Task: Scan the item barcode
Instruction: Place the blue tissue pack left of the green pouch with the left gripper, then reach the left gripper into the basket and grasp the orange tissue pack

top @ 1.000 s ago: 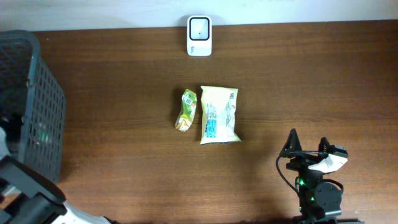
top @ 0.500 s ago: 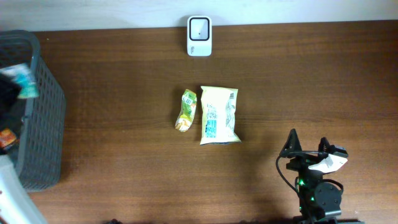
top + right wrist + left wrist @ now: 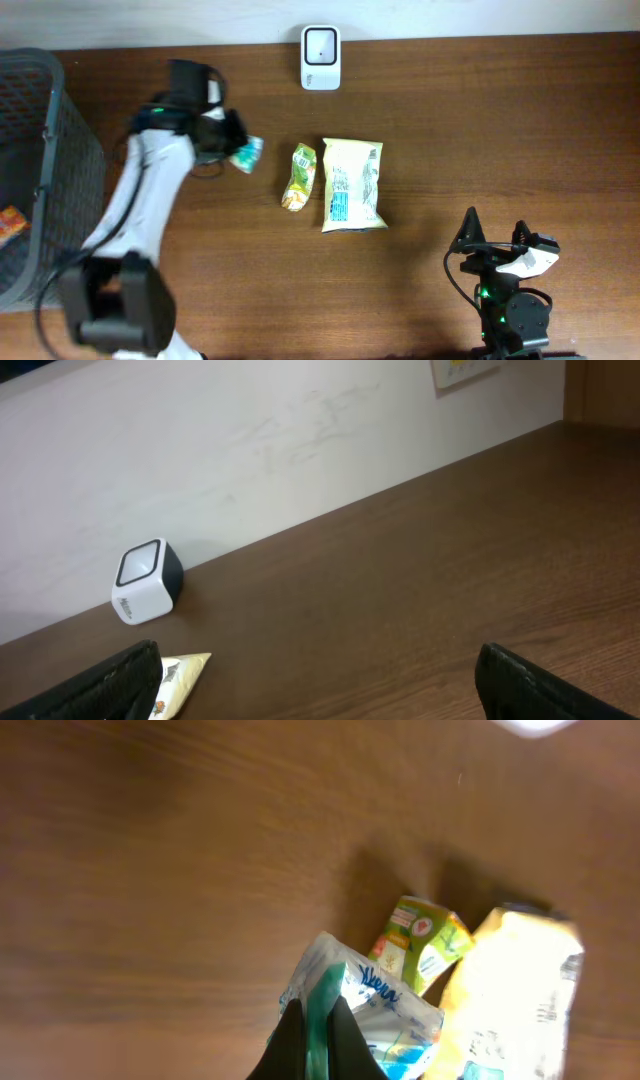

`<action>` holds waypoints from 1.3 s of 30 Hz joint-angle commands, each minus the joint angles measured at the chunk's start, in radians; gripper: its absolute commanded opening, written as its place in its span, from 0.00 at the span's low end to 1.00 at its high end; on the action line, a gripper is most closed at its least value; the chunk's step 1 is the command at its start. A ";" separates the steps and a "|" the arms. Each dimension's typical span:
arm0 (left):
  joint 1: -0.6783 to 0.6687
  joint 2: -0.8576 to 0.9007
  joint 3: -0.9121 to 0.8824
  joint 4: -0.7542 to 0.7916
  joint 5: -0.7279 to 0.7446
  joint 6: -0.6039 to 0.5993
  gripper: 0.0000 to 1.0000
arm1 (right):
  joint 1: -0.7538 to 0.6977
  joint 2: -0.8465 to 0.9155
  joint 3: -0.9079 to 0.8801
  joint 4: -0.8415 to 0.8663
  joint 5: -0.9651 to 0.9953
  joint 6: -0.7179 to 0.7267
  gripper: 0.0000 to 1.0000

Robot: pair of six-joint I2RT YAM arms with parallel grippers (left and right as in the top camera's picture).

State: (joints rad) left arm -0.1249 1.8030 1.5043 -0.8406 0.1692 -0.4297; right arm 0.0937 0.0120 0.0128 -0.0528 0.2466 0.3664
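Note:
My left gripper [image 3: 228, 138] is shut on a small teal-and-white tissue pack [image 3: 247, 154], held above the table just left of the green snack packet [image 3: 299, 177]. In the left wrist view the dark fingers [image 3: 291, 1042] pinch the pack's teal edge [image 3: 322, 1005], with the green packet [image 3: 418, 935] and the yellow bag [image 3: 520, 990] beyond. The white scanner [image 3: 320, 44] stands at the table's far edge; it also shows in the right wrist view [image 3: 146, 580]. My right gripper [image 3: 497, 243] rests open at the near right, nothing between its fingers [image 3: 110, 682].
A dark mesh basket [image 3: 60, 170] stands at the table's left edge with an orange item [image 3: 10, 225] inside. The yellow bag [image 3: 352, 185] lies label up beside the green packet, mid-table. A pale wall [image 3: 250, 450] runs behind the scanner.
The left arm has swung out of the basket and rightwards over the table, carrying the tissue pack to a spot beside the green packet. The right arm has not moved.

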 commanded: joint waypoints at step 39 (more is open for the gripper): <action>0.690 -0.046 0.763 -0.526 -0.350 0.083 0.99 | 0.006 -0.006 -0.007 -0.004 0.019 0.002 0.99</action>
State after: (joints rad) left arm 0.4583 1.7248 2.2803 -1.3602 -0.1688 -0.3367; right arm 0.0937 0.0120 0.0128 -0.0528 0.2462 0.3668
